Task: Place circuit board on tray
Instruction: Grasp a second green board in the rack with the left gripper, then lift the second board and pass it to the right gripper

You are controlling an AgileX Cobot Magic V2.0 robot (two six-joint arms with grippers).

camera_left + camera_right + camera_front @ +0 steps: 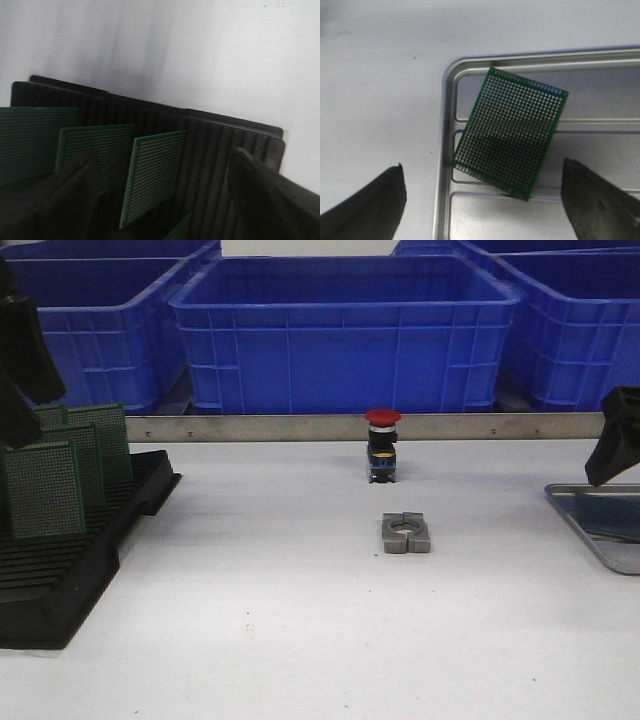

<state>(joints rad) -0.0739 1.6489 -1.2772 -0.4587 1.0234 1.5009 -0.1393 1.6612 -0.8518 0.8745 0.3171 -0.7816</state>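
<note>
A green perforated circuit board (510, 133) lies flat and loose in the grey metal tray (444, 165), near its corner. The tray (585, 527) sits at the table's right edge. My right gripper (482, 200) hangs open above the tray, its jaws wide on either side of the board, touching nothing; it shows at the right edge of the front view (618, 438). My left gripper (162, 192) is open above the black slotted rack (210, 145), over several green boards (152, 172) standing in its slots. The rack (60, 560) stands at the left.
A red-capped push button (382, 445) and a grey metal clamp block (406, 533) stand mid-table. Big blue plastic bins (345, 335) line the back behind a metal rail (300, 427).
</note>
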